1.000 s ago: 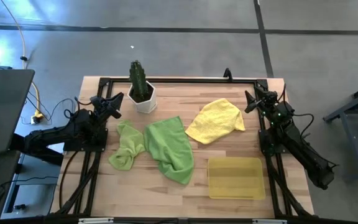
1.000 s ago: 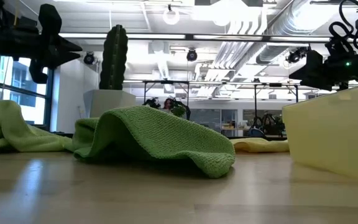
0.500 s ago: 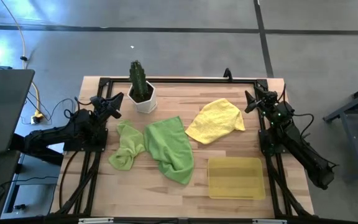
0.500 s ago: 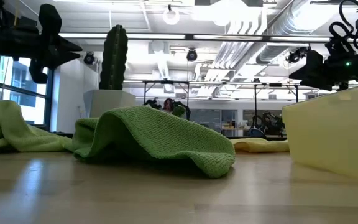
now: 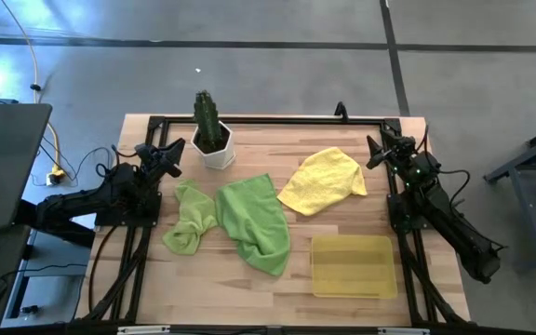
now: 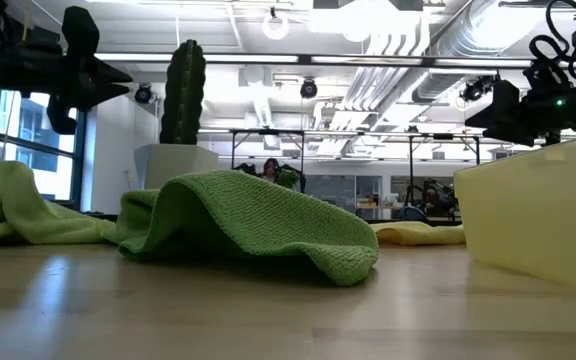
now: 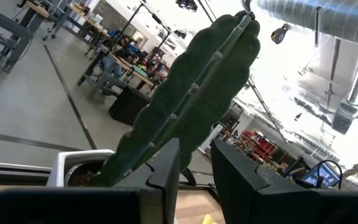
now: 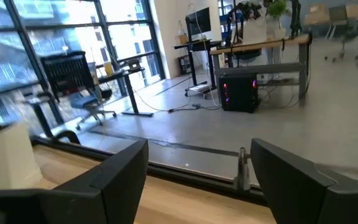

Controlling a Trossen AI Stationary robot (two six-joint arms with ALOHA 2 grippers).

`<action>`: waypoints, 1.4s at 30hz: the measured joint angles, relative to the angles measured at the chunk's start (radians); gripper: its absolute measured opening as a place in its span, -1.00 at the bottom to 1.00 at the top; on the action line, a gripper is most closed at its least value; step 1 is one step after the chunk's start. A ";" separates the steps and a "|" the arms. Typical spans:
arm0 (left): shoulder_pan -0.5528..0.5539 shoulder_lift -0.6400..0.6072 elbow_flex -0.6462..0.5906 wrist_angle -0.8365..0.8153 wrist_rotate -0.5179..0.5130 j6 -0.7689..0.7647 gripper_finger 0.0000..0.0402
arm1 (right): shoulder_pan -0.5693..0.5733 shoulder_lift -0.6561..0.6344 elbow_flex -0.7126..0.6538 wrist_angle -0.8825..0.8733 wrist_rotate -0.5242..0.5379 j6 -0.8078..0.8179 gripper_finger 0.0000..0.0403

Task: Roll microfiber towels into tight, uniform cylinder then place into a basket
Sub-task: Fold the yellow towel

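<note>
Wooden table [image 5: 342, 149] is holding 3 loose towels [image 5: 254, 219] and the basket [image 5: 354, 266]; left gripper [image 5: 167, 154] is waiting narrowly parted, empty; right gripper [image 5: 380, 149] is holding still, partly open.

Grey concrete floor [image 5: 277, 74] around a light wooden table [image 5: 249, 298], crossed by dark lines, with a yellow cable [image 5: 33, 56] lying on it at the far left. High open ceiling with white ducts [image 6: 418, 35] and bright lamps [image 6: 276, 25], tall windows [image 8: 42, 37] with dark frames, seen beyond the table. Desks [image 8: 260, 50], an office chair [image 8: 98, 109] and shelving in the room behind, with seated people [image 7: 114, 53] far off at work tables.
</note>
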 joint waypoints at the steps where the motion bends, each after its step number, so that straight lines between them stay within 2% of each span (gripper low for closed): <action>1: 0.000 0.000 0.000 0.000 0.000 0.000 -0.59 | 0.000 0.000 0.000 0.000 0.000 0.043 0.37; 5: 0.000 0.000 0.000 0.000 0.000 0.000 -0.59 | 0.000 0.000 0.000 0.017 0.004 0.165 0.37; 12: 0.000 0.000 0.000 0.000 0.000 0.000 -0.59 | 0.002 0.000 0.000 0.161 0.000 0.160 0.37; 16: 0.000 0.000 0.000 0.002 -0.002 0.000 -0.59 | 0.002 0.000 0.000 0.167 0.000 0.171 0.37; 22: 0.000 0.000 0.000 0.003 -0.001 0.000 -0.59 | 0.002 0.000 0.000 0.175 -0.001 0.280 0.37; 27: 0.000 0.000 0.000 0.003 -0.004 0.000 -0.59 | 0.002 0.000 0.000 0.186 0.003 0.264 0.37; 31: 0.000 0.000 0.000 0.003 -0.004 0.000 -0.59 | 0.002 0.001 0.000 0.260 0.048 0.258 0.37; 35: 0.000 0.000 0.000 0.003 -0.004 0.000 -0.59 | 0.004 0.002 0.002 0.413 -0.020 0.180 0.37; 42: 0.000 0.000 0.000 0.004 -0.005 0.000 -0.59 | 0.004 0.043 0.102 0.419 -0.045 0.120 0.37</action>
